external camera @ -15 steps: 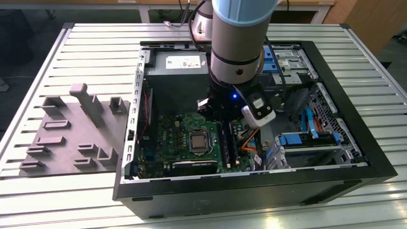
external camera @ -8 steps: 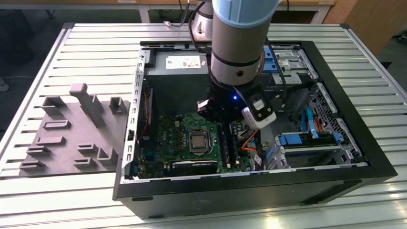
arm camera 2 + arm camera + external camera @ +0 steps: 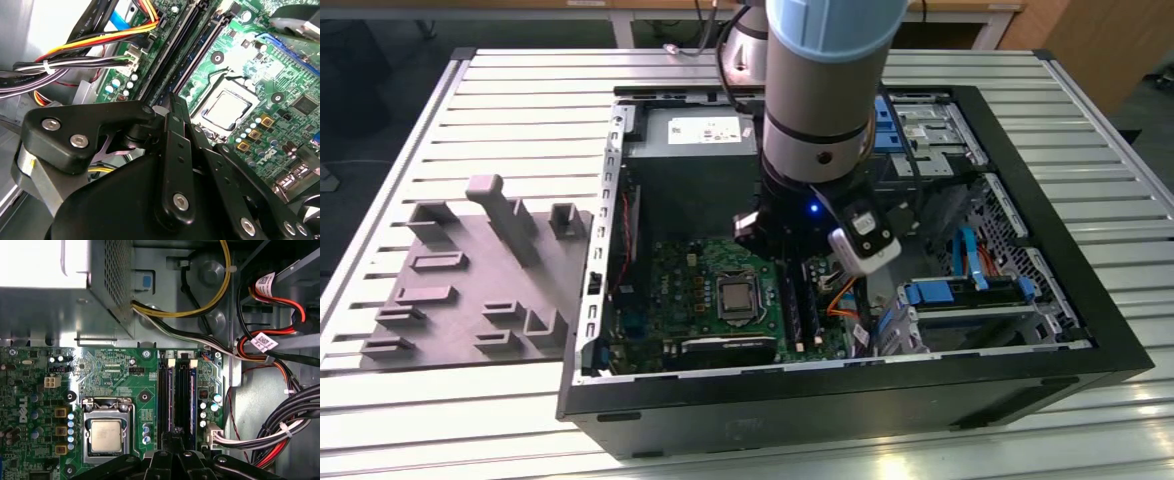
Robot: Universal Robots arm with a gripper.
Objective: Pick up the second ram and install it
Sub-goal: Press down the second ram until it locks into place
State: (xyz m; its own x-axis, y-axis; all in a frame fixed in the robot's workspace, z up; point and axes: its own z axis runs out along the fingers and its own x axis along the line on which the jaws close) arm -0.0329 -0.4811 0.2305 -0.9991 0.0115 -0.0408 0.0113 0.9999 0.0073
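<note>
The black tool [image 3: 172, 452] is seen lowered over the green motherboard's long black memory slots [image 3: 176, 390]; whether it grips the thin dark second ram, judged mid-installation, cannot be told.

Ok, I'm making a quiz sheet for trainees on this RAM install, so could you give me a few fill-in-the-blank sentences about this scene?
1. The gripper hangs just above the memory slots on the ___ motherboard.
2. The grey fixture block stands at the exterior view's ___ of the computer case.
3. Of those two, the arm reaches down into the ___.
Missing words: green; left; case.
</note>
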